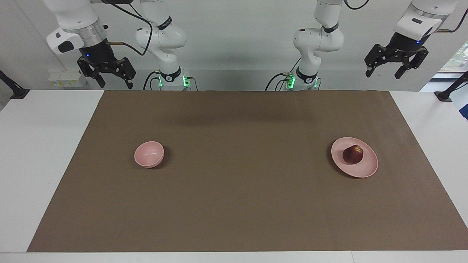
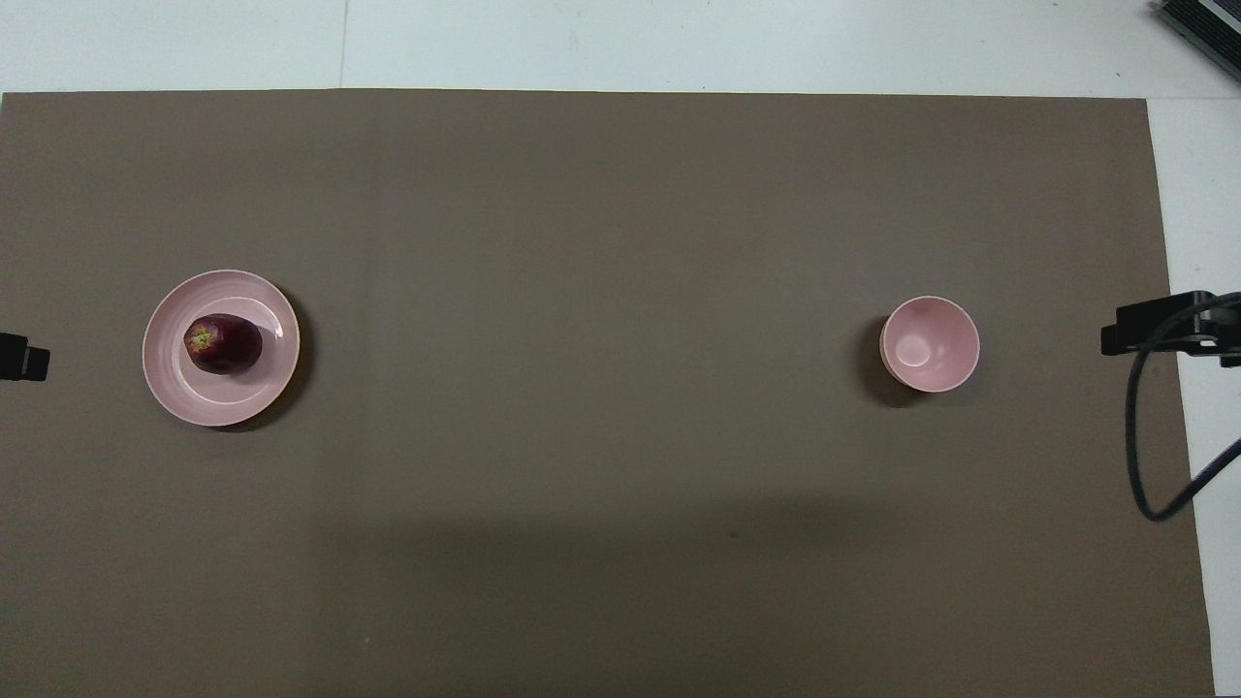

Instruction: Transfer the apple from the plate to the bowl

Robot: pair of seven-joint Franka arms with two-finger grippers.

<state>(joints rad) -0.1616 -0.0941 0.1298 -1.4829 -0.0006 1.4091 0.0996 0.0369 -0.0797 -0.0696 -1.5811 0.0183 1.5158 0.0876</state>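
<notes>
The apple (image 1: 353, 154) lies on the plate (image 1: 367, 168), dark red with a yellowish patch at one end, resting a little off the plate's middle and touching nothing else. Taking the plate as the landmark: it sits on the brown mat (image 1: 241, 204) toward the left arm's end of the bench (image 1: 40, 153), and the bowl (image 1: 148, 154) stands well apart from it, toward the right arm's end, at about the same depth from the robots. The bowl is upright and holds nothing; its pale pink inside shows plainly in the overhead view (image 2: 930, 344), just as the apple (image 2: 223, 343) shows on the plate (image 2: 179, 388) there.

The left tool (image 1: 396, 67) hangs high in the air, up above the bench edge at the plate's end, well apart from the plate and the apple; its fingers stand apart, with nothing between them. The right tool (image 1: 106, 76) hangs at a like height at the bowl's end of the bench, well apart from the plate and not over the bowl; its fingers also stand apart and hold nothing. Both arms wait, raised
</notes>
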